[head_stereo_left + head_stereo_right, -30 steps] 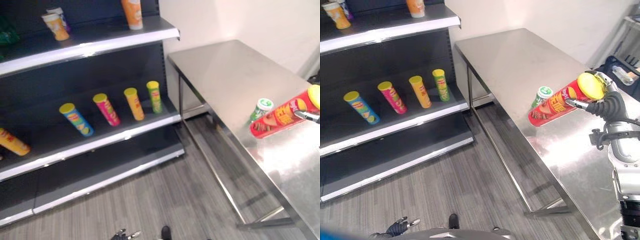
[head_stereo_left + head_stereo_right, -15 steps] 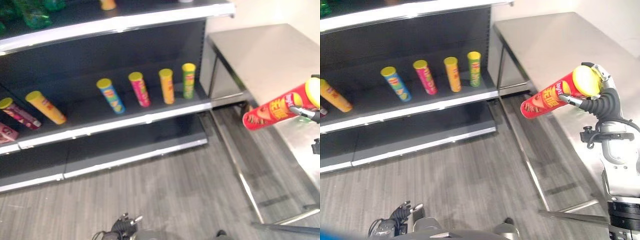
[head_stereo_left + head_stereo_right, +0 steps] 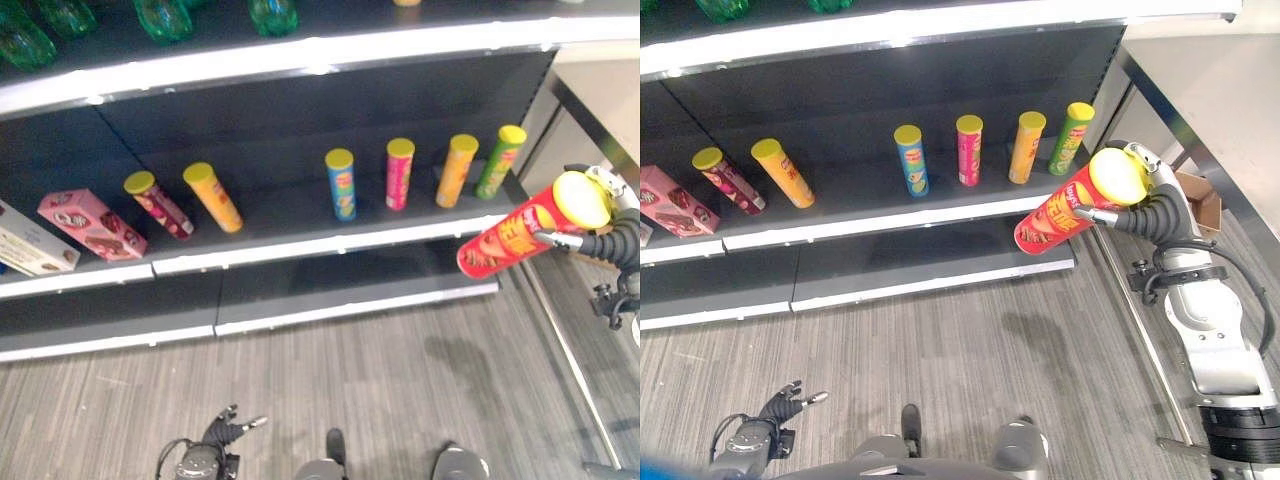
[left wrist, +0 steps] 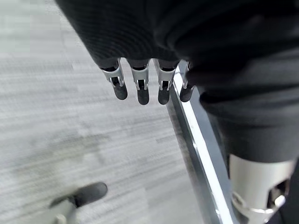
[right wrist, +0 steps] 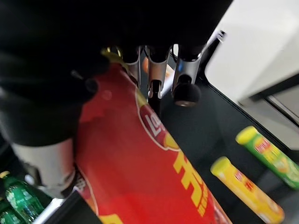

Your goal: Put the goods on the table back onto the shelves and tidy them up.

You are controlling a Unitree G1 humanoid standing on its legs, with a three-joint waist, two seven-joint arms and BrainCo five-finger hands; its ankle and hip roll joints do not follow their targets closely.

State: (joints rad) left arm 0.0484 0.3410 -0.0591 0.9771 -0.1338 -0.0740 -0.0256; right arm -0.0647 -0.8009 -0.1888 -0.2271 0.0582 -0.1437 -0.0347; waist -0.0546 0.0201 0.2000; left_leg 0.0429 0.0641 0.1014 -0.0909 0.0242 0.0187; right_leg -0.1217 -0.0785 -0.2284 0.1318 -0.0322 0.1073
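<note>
My right hand (image 3: 1143, 212) is shut on a red chip can (image 3: 1058, 216) with a yellow lid, held tilted in the air in front of the right end of the middle shelf (image 3: 890, 216). In the right wrist view the fingers (image 5: 159, 74) curl over the red can (image 5: 149, 158). On that shelf stand a green can (image 3: 1072, 135), an orange can (image 3: 1025, 146), a pink can (image 3: 968, 150) and a blue can (image 3: 910, 160). My left hand (image 3: 780, 406) hangs low at the lower left, its fingers (image 4: 140, 91) straight and holding nothing.
Further left on the middle shelf lie a yellow can (image 3: 782, 172), a dark red can (image 3: 728, 178) and a pink box (image 3: 670, 200). Green bottles (image 3: 160, 15) line the top shelf. The steel table's edge (image 3: 1160, 110) is at the right, a cardboard box (image 3: 1202, 198) beneath it.
The camera has swung left from the table to face the shelves. The red can stays in my right hand, now close to the middle shelf's right end.
</note>
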